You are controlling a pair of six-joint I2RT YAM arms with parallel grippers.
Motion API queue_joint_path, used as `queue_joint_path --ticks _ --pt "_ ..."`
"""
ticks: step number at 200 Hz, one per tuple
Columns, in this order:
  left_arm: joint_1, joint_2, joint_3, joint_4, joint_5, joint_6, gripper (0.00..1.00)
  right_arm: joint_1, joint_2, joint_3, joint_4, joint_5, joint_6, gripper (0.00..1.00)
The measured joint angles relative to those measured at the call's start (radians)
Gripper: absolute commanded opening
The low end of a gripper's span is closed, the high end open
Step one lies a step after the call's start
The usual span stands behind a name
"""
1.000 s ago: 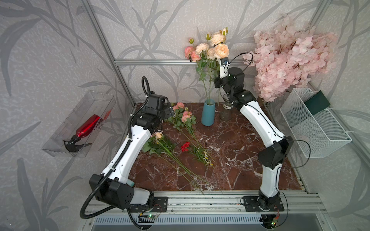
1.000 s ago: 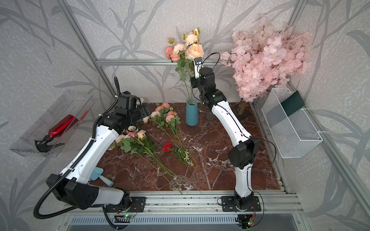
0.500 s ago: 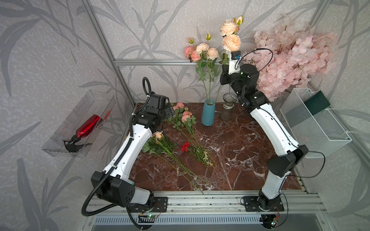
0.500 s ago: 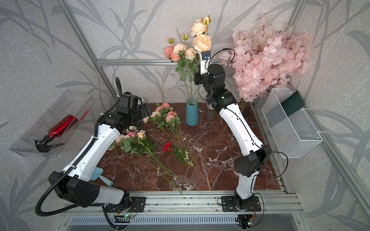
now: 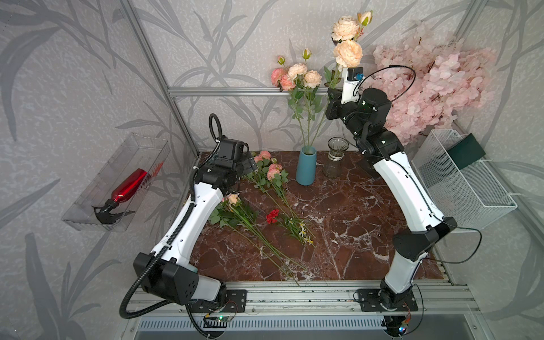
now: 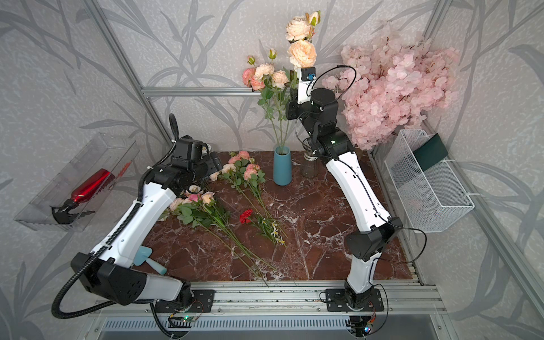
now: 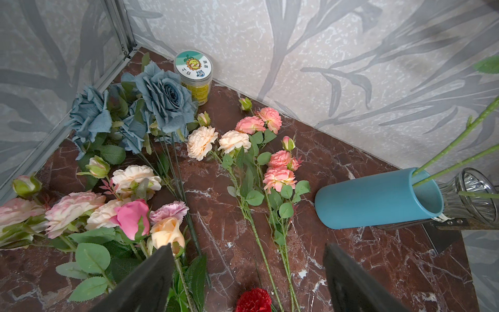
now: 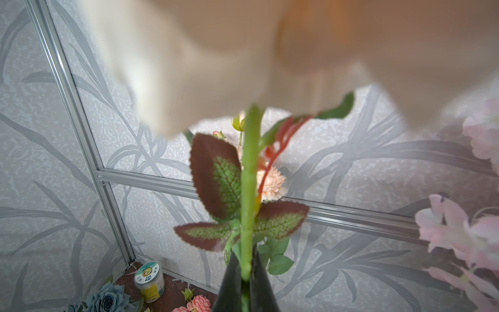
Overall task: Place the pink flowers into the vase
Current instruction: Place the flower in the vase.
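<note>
In both top views the right gripper [image 5: 331, 101] [image 6: 291, 103] is raised high at the back of the table [image 5: 353, 220]. Its jaws are clamped on the held spray [image 5: 347, 53] [image 6: 303, 53], whose peach heads stand above it. I cannot tell where the lower end of that stem is. Below stands the glass vase [image 5: 334, 162], and just beside it the blue vase [image 5: 306, 167] [image 6: 282, 169] holds the vase spray [image 5: 295, 73] [image 6: 266, 73] upright. The left gripper [image 5: 250, 166] [image 6: 215, 166] hovers well above the heads of the flat spray [image 5: 272, 172] [image 6: 247, 172], which lies on the table. A bunch [image 5: 232, 203] [image 6: 197, 200] lies by the left arm, and a carnation [image 5: 273, 215] lies among the stems.

In the left wrist view the left gripper [image 7: 248, 270] has its jaws wide apart and grips nothing. Its two dark fingers [image 7: 151, 278] frame the flat spray [image 7: 270, 162] and the carnation [image 7: 253, 299]. The blue vase [image 7: 372, 202] has green stems rising from its mouth, and the glass vase [image 7: 472, 194] is right behind it. Blue roses [image 7: 162, 97] and a jar [image 7: 193, 73] sit in the corner.

In the right wrist view the right gripper [image 8: 245, 281] is pinched tight on the green stem [image 8: 248, 202] of the held spray, with a blurred peach head [image 8: 270, 54] filling the top.
</note>
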Motion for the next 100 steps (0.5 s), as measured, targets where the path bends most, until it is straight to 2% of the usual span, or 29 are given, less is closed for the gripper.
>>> queue_joint_path --ticks 100 --pt "0.013 0.015 0.01 -0.018 -0.003 -0.025 0.88 -0.002 0.159 -0.058 0.005 -0.009 0.027 0.0"
